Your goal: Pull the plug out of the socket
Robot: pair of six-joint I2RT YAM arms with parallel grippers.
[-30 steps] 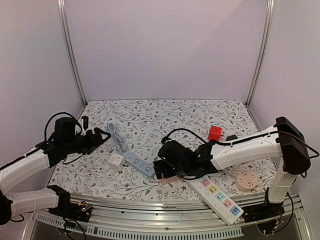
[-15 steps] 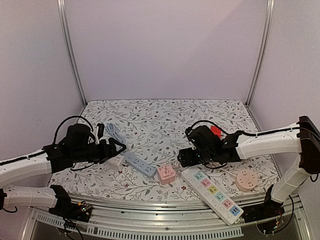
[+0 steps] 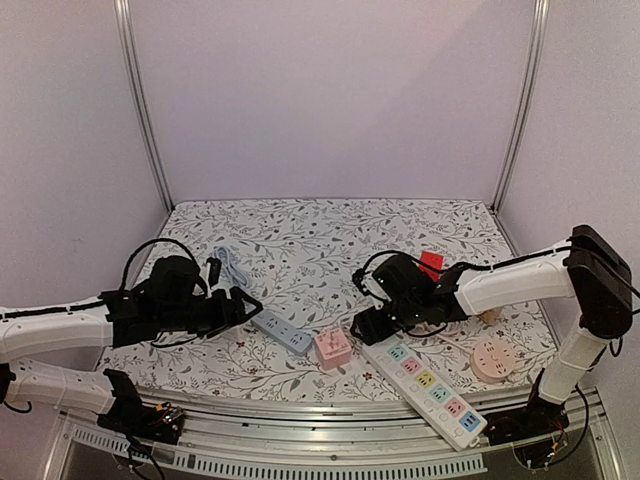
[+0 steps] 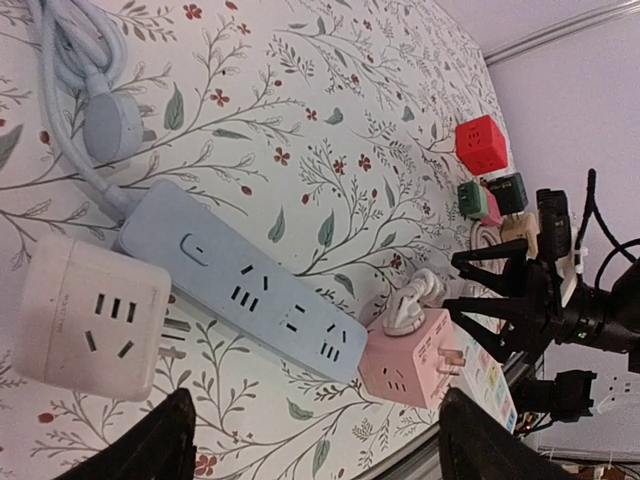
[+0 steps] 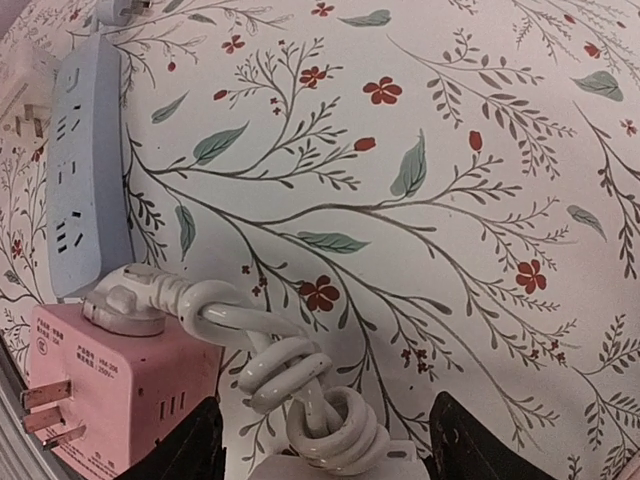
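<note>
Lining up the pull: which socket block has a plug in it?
The pink cube, with the white plug seated in it; the blue strip's sockets are empty.

**Soft, even light; frames mostly sharp**

Bright diffuse light from above. Weak shadows under the arms (image 3: pixel 60 328) on the floral cloth (image 3: pixel 300 240). Wrist views are crisp mid-frame; the left fingers (image 4: pixel 160 445) go soft at the bottom edge.

Floral-cloth table (image 3: pixel 330 225): pink cube socket (image 3: pixel 333 347) near front edge; blue power strip (image 3: pixel 281 332) just left, white power strip (image 3: pixel 430 387) right, red cube (image 3: pixel 430 264) behind.
</note>
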